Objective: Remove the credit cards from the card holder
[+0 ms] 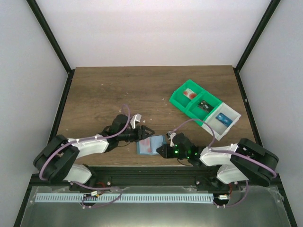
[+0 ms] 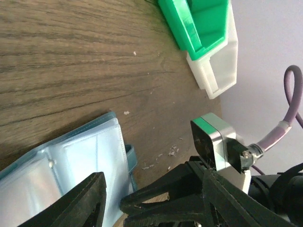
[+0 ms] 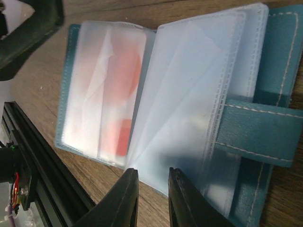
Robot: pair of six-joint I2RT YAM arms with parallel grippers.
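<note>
The light-blue card holder (image 1: pixel 149 145) lies open on the wood table near the front edge, between my two grippers. In the right wrist view its frosted sleeves (image 3: pixel 189 94) are spread, and a pinkish-red credit card (image 3: pixel 124 90) shows through the left sleeve. My right gripper (image 3: pixel 152 198) is open by a narrow gap at the holder's near edge, with nothing between the fingers. My left gripper (image 2: pixel 120 203) is open; one finger (image 2: pixel 87 201) hangs over the holder (image 2: pixel 71 170) and the other is in front of the right arm in the left wrist view.
A green-and-white row of compartment bins (image 1: pixel 204 109) with small items stands at the back right, and it also shows in the left wrist view (image 2: pixel 203 33). The right arm's wrist camera (image 2: pixel 215 142) is close to my left fingers. The black front rail (image 3: pixel 42 156) runs along the table edge.
</note>
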